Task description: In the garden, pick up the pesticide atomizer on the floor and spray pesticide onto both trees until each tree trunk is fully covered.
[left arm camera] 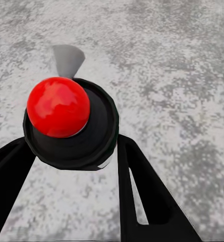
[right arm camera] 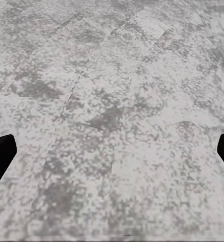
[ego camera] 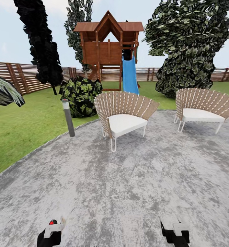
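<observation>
Head view: grey mottled stone paving spreads as a rounded patio, bordered by green lawn. Standing on the paving are two fan-backed woven chairs with white cushions and thin white wire legs, the nearer chair and the farther chair. Beside the nearer chair, at the paving's edge, stands a slim grey bollard post, and a dark leafy bush just behind the post. Beyond the nearer chair rises a brown wooden play tower with a blue slide. A large mottled dark green tree stands behind the farther chair; a black-green conifer stands past the bush, before the brown slat fence. At the view's bottom edge, the left hand carries the pesticide atomizer, of which a red cap shows; the right hand is black with white fittings. Left wrist view: the atomizer shows as a glossy red ball on a round black collar with a grey nozzle behind, lodged between the two black fingers, which are closed against its sides, over speckled paving. Right wrist view: bare slab joints in the paving; the right hand's black fingertips stand wide apart with nothing between them.
</observation>
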{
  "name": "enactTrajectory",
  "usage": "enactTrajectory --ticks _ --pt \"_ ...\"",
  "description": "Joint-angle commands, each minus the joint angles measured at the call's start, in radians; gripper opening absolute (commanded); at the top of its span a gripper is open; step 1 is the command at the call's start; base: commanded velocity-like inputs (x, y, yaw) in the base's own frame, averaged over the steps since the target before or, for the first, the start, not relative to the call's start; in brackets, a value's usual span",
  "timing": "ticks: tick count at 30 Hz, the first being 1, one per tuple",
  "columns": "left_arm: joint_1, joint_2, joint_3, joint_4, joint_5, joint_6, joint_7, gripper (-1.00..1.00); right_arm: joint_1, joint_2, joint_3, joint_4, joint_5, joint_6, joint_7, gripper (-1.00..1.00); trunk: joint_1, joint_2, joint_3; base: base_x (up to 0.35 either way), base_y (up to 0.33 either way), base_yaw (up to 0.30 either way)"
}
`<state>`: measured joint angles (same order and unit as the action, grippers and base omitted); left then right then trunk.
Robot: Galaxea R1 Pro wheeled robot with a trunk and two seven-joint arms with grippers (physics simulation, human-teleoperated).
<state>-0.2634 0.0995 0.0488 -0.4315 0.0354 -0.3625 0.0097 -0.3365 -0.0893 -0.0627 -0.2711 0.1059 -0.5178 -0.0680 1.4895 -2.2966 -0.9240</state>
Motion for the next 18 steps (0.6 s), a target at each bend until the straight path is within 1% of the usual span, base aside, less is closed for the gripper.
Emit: enactTrajectory --ticks 1,12,18 --pt "0.000 0.000 -0.001 0.000 0.003 -0.003 0.001 -1.00 -0.001 0.001 -0.006 0.001 0.011 -0.003 -0.003 1.00 -0.001 0.000 -0.001 -0.268 0.225 -0.300" --pt "0.000 0.000 -0.001 0.000 0.003 -0.003 0.001 -1.00 -0.001 0.002 -0.006 0.001 0.010 -0.003 -0.003 1.00 -0.001 0.000 -0.001 -0.265 0.224 -0.300" --pt "0.000 0.000 -0.001 0.000 0.003 -0.004 0.001 -1.00 -0.001 0.002 -0.006 0.001 0.010 -0.003 -0.003 1.00 -0.001 0.000 -0.001 -0.208 0.190 -0.300"
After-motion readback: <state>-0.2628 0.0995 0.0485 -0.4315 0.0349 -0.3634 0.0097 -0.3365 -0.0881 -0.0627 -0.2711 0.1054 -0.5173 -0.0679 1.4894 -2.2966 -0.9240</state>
